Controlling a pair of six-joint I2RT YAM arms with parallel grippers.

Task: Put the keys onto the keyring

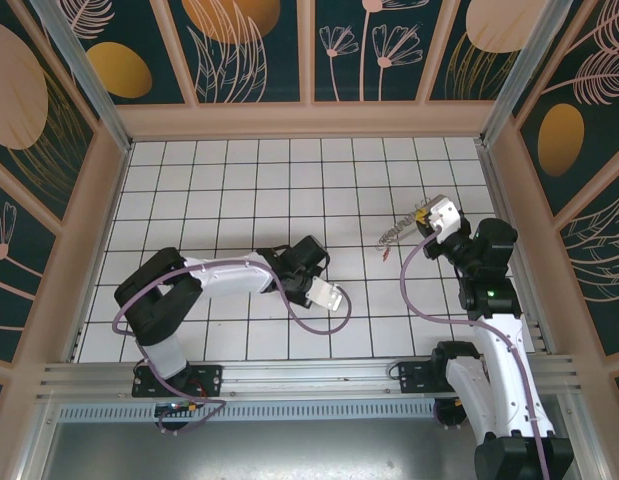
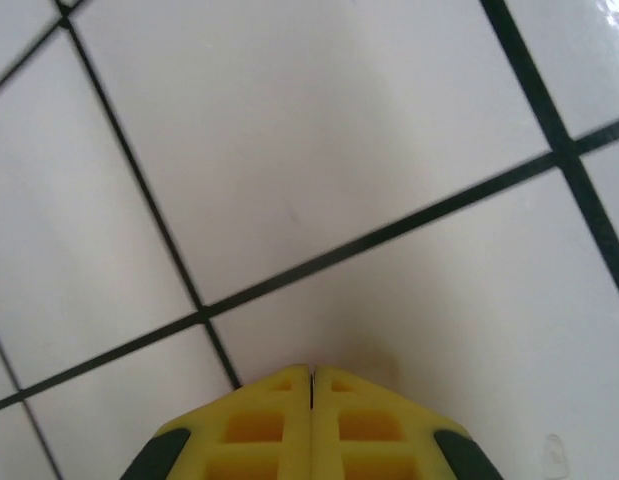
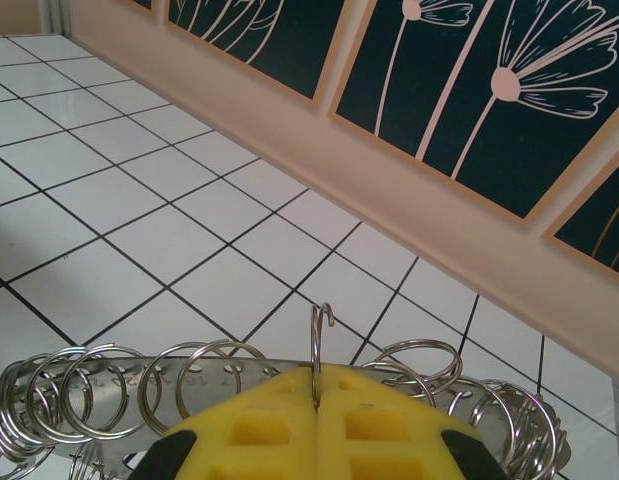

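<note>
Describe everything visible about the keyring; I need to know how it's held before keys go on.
The keyring is a flat grey metal band, faintly stamped, strung with many thin silvery wire loops overlapping along its length. One wire end stands upright like a hook, pinched between the shut yellow fingers of the right gripper. It appears lifted off the white tiles, near the right wall.

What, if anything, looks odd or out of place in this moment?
The left gripper is shut on nothing, its fingertips meeting just above bare white tile. The right gripper clamps the keyring, with one split ring pinched upright between its fingertips. Nothing looks spilled or damaged.
</note>
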